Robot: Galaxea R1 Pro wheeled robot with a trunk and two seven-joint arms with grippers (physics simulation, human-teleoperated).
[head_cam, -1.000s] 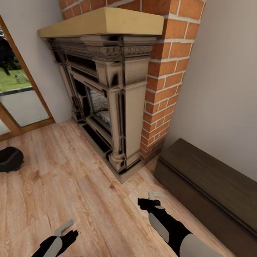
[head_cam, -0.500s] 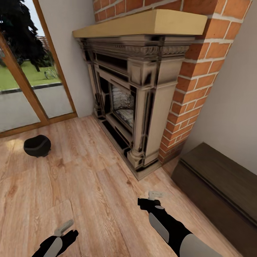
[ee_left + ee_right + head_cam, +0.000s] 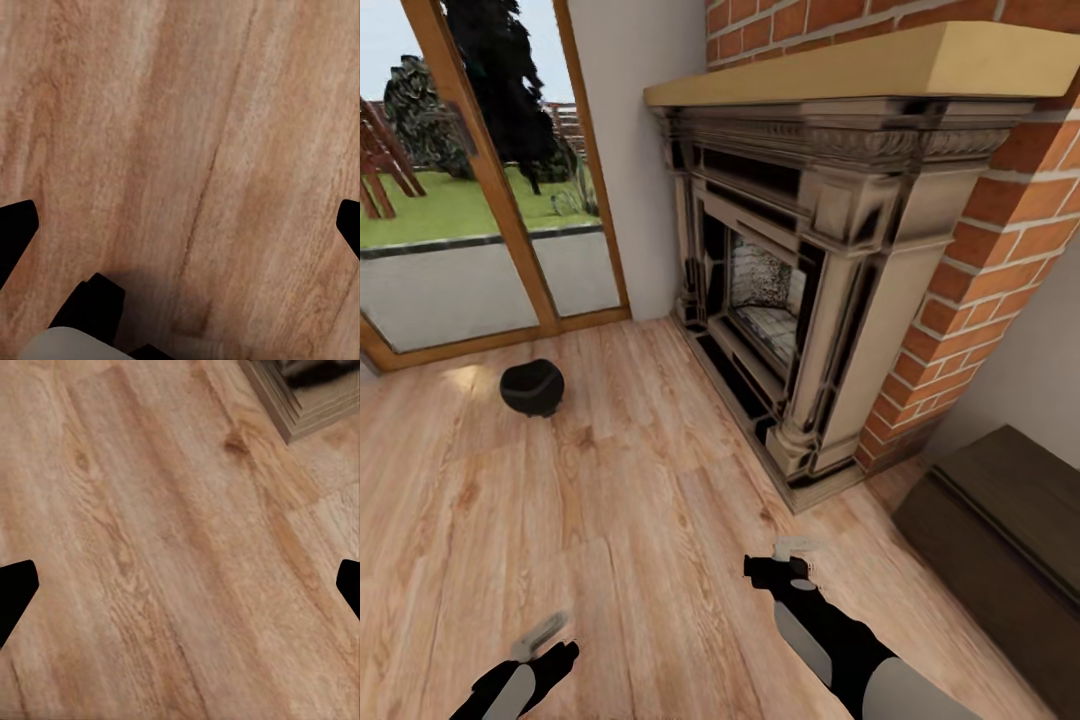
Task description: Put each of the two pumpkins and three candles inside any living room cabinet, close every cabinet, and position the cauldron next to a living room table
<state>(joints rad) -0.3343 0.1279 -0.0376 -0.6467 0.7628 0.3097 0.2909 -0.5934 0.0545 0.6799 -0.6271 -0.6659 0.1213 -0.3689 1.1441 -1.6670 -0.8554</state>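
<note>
Both my claws, left (image 3: 545, 632) & right (image 3: 792, 548), hang wide open w/ nothing held over wood-plank floor (image 3: 640, 520), small round black cauldron (image 3: 532, 387) sitting prob. near glass door (image 3: 470, 260).

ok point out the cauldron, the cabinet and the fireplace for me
cauldron (image 3: 531, 387): head view, on its black bulging belly.
cabinet (image 3: 1015, 505): head view, on its dark-brown top surface.
fireplace (image 3: 830, 330): head view, on the pale front column of its surround.
</note>
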